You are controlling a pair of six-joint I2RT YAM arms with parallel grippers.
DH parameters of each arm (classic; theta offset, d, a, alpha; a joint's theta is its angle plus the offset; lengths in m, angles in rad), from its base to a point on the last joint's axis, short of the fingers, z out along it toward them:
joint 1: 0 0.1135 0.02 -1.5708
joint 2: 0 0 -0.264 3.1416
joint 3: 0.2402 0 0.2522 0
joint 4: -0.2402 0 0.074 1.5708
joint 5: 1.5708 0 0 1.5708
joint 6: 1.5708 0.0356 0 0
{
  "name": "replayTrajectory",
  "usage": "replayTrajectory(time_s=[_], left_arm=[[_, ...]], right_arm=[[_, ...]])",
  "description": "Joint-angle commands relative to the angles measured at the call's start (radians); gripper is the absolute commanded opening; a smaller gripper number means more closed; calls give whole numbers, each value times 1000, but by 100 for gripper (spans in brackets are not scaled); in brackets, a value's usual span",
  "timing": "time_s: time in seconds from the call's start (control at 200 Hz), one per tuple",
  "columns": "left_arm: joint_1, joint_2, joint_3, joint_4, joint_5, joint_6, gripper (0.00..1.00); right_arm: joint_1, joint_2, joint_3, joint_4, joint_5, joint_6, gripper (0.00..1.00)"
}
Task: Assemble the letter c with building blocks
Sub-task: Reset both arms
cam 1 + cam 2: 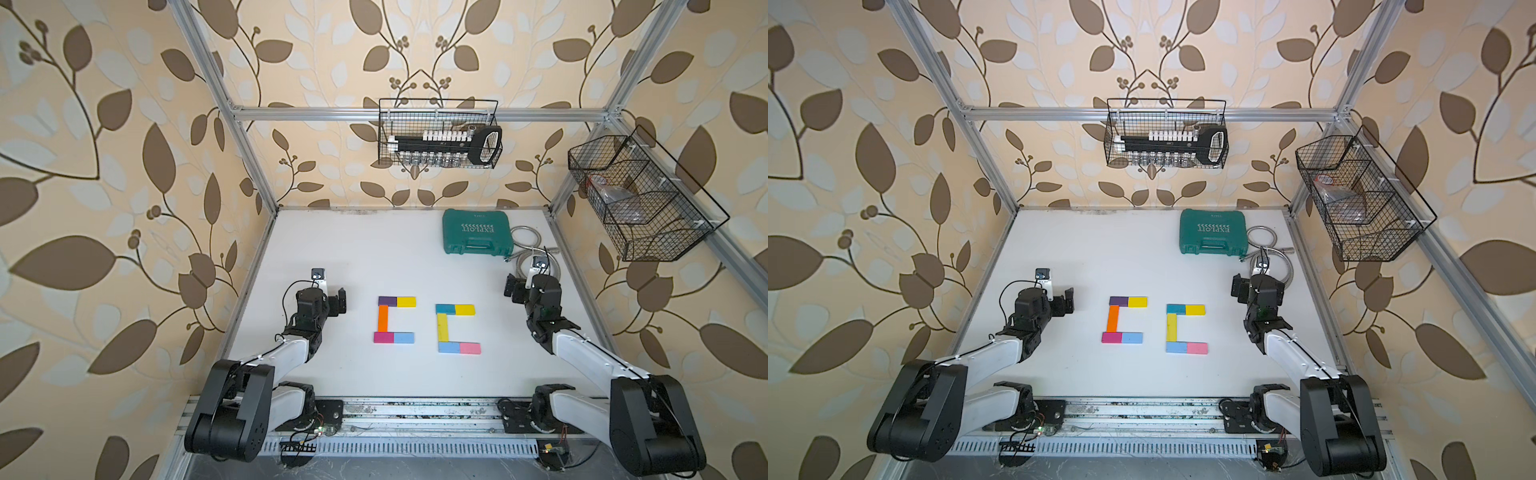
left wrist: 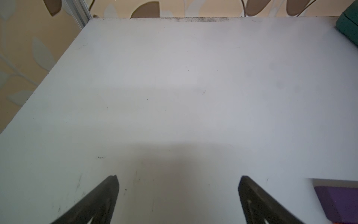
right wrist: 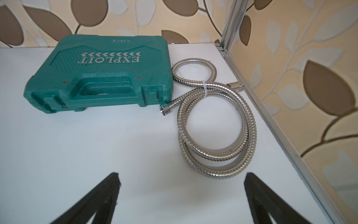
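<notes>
Both my pincers stand wide and hold nothing. The left pincer (image 2: 178, 183) hangs over bare desk (image 1: 353, 249). The right pincer (image 3: 182, 181) faces one green tool case (image 3: 98, 75) and one coiled metal hose (image 3: 217, 124) in the far right corner. The building blocks (image 1: 404, 338) lie flat mid-desk between my two arms, somewhat nearer the edge where my arms are mounted, laid out as two letter C shapes side by side. Count: ten blocks in all, namely three yellow, one of them a long yellow bar (image 1: 442, 328); two light blue; one purple block (image 1: 387, 301); one teal block (image 1: 445, 308); one magenta block (image 1: 383, 337); one pink block (image 1: 470, 348); one long orange bar (image 1: 382, 319). I judge them light, rigid and smooth, so apt to slide if nudged. Being thin and butted against neighbours, each is best pinched from above across its short width at a free side, the bars at mid-length.
</notes>
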Motion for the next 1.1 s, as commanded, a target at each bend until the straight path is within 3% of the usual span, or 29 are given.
replayTrajectory(time_s=[0.0,0.225,0.395,0.48,0.71,1.095], left_arm=[[15,53,-2,226,21,30,99],[22,185,-32,399,34,25,99],[20,243,40,310,65,43,99],[21,256,79,251,45,33,99],[93,293,167,118,136,-13,99],[101,273,146,140,148,-14,99]], right_arm=[[-4,62,-28,221,-54,-24,98],[-5,186,-60,381,-55,-4,98],[-2,336,-72,560,-95,-27,98],[-3,327,2,386,-152,-41,98],[-17,346,13,392,-178,-37,98],[2,326,-10,419,-151,-51,98]])
